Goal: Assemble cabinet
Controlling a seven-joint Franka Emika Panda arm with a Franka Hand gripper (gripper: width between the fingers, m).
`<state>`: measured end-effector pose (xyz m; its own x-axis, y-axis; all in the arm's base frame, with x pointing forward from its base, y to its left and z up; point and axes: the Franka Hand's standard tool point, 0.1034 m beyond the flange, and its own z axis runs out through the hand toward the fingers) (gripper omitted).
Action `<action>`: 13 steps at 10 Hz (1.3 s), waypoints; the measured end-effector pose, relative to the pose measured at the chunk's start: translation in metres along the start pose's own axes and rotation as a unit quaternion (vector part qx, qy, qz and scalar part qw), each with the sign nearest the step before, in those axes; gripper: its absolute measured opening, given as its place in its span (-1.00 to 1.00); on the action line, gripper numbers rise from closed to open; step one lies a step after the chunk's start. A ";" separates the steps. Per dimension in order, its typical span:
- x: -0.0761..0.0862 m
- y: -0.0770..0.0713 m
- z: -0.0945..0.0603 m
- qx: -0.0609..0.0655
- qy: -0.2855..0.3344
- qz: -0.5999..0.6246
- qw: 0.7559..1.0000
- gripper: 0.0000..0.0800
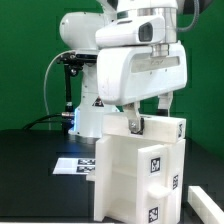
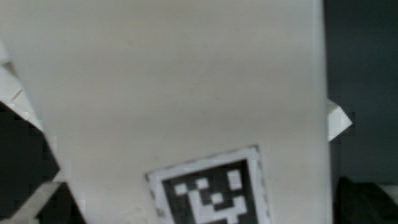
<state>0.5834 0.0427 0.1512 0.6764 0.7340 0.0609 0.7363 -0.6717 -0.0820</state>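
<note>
The cabinet point(image 1: 135, 170) is a tall white box of panels with black-and-white tags on its front, standing on the black table at the middle of the exterior view. My gripper point(image 1: 149, 115) hangs directly over its top with the fingers spread wide. One dark fingertip point(image 1: 133, 124) reaches down to the cabinet's top edge, and the other finger is higher, towards the exterior view's right. A long white block is gripped between them. In the wrist view the white block fills most of the picture, and one tag point(image 2: 214, 190) shows on it. The fingers themselves do not show clearly there.
The marker board point(image 1: 72, 164) lies flat on the table towards the exterior view's left of the cabinet. A loose white part point(image 1: 203, 199) lies at the exterior view's lower right. The arm's base point(image 1: 88, 110) stands behind.
</note>
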 end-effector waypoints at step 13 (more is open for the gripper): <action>-0.006 0.008 -0.005 0.008 0.001 0.214 0.977 0.39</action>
<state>0.5853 0.0329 0.1548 0.9224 0.3857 0.0188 0.3852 -0.9154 -0.1167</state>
